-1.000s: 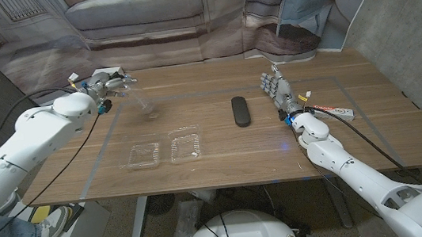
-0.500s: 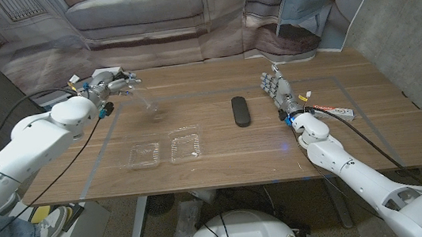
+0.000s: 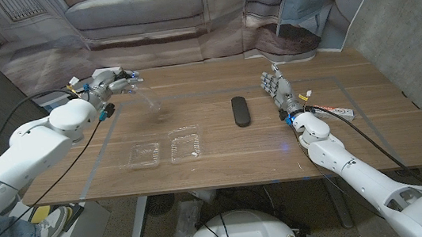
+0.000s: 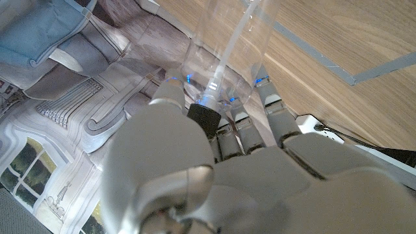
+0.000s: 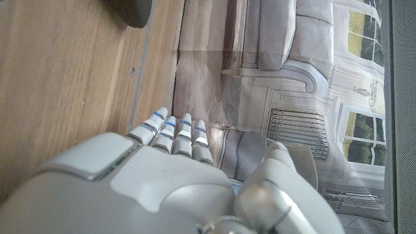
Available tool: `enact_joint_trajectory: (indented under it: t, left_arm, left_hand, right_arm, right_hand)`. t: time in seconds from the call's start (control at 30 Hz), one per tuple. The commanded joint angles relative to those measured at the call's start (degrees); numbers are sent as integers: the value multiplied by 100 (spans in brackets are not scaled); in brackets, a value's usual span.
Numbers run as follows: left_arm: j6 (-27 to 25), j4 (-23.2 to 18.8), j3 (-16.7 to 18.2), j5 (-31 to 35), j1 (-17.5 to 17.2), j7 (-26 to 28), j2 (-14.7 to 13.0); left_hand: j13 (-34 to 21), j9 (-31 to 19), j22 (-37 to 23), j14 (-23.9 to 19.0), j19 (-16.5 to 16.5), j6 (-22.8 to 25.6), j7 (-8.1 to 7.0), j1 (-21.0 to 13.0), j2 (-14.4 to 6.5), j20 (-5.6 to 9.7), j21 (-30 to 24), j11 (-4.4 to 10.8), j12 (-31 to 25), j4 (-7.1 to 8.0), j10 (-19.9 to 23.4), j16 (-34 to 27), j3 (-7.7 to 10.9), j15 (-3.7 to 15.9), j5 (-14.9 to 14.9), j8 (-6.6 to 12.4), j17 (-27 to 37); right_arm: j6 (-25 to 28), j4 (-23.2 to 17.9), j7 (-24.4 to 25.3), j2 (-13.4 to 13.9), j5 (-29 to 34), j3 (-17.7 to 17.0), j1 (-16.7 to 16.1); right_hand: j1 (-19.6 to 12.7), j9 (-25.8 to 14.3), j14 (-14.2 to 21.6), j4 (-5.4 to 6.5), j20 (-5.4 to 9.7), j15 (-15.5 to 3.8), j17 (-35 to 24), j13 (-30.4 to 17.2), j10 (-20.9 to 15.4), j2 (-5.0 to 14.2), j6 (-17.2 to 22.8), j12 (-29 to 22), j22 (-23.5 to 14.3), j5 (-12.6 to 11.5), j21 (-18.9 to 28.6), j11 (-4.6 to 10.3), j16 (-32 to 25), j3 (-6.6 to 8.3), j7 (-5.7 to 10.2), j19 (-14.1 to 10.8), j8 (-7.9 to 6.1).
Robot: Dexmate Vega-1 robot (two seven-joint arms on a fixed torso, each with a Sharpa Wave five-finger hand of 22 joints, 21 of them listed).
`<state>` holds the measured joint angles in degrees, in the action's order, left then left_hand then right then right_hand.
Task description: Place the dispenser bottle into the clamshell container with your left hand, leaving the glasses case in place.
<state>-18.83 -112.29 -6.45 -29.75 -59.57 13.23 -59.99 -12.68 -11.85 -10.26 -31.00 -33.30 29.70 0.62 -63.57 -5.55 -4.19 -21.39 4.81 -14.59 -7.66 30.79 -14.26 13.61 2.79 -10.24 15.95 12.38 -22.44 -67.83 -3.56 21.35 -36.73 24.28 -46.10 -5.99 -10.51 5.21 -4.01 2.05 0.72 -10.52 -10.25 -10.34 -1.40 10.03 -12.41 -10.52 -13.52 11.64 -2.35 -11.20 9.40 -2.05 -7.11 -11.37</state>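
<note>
Nearest you, just below the middle of the head view, an open clear plastic clamshell container (image 3: 165, 151) lies flat on the brown wooden table (image 3: 223, 157), its two shallow halves side by side.

At lower right, your white right arm runs up from the corner to your right hand (image 3: 278, 91), which is held above the table right of centre with its fingers straight, close together and pointing away from you. It holds nothing. In the right wrist view the fingertips (image 5: 174, 134) line up over the wood, and the thumb stands apart from them.

Just left of that hand, near the middle of the frame, a dark oblong glasses case (image 3: 240, 110) lies lengthwise on the table, well apart from the clamshell container. Its rounded end shows in the right wrist view (image 5: 132, 11).

Farther back, in the upper left of the head view, your left hand (image 3: 111, 83) is raised above the table's far left corner, holding a transparent plastic dispenser bottle (image 3: 145, 100). The bottle slants down and to the right from the hand, clear of the table and well away from the container. In the left wrist view your fingers (image 4: 270, 101) wrap around the bottle's upper end (image 4: 218, 55), and a pale tube shows inside its clear body.
</note>
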Motion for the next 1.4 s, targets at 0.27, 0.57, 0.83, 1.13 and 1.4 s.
enact_joint_trajectory:
  t: [0.27,0.57,0.83,1.13,1.4]
  left_arm:
    - [-220,-382,-175,90,254,-474,-267]
    - [-280,-595,-187,228,222,-495,-399]
    - [-55,-620,-118,271,114,-603,-426]
    - [575,-487,77,296,-166,-827,-404]
    - [954,-466,202,378,-346,-1027,-430]
  left_hand:
    - [-28,-19,-28,-72,-51,68,-1,-175,-195,65,6,-30,36,43,58,-7,36,105,-40,-26,11]
    - [-34,-19,-29,-72,-28,63,11,-170,-196,56,23,-35,52,50,55,9,42,89,-38,-44,13]
    - [-36,-20,-30,-69,-10,64,19,-166,-195,57,37,-43,68,55,46,23,46,74,-37,-56,14]
    - [-38,-20,-31,-85,2,77,14,-163,-190,69,50,-42,75,57,58,30,49,80,-36,-63,14]
    - [-40,-20,-31,-85,8,81,19,-163,-187,70,58,-34,86,58,56,40,53,80,-36,-71,14]
  right_arm:
    - [31,-55,-27,73,-49,-49,-32]
    - [38,-39,-29,82,-70,-69,-33]
    - [25,-32,-5,84,-37,-64,-14]
    - [13,-69,91,68,0,-66,-30]
    - [11,-149,195,73,57,-55,-77]
  right_hand:
    - [-61,-29,22,7,98,8,-24,-33,-54,-4,53,30,-9,8,-5,-10,34,-14,9,-53,7]
    - [-61,-29,23,6,94,6,-25,-33,-50,-1,51,33,-9,8,-7,-8,33,-18,3,-50,8]
    - [-62,-29,22,4,95,3,-25,-33,-55,2,55,31,-9,8,-8,-4,34,-22,5,-49,7]
    - [-62,-29,20,3,93,8,-25,-33,-55,4,54,31,-9,7,-8,-4,35,-26,2,-47,7]
    - [-64,-29,22,1,94,13,-25,-33,-55,7,56,31,-9,7,-8,-5,34,-29,1,-49,7]
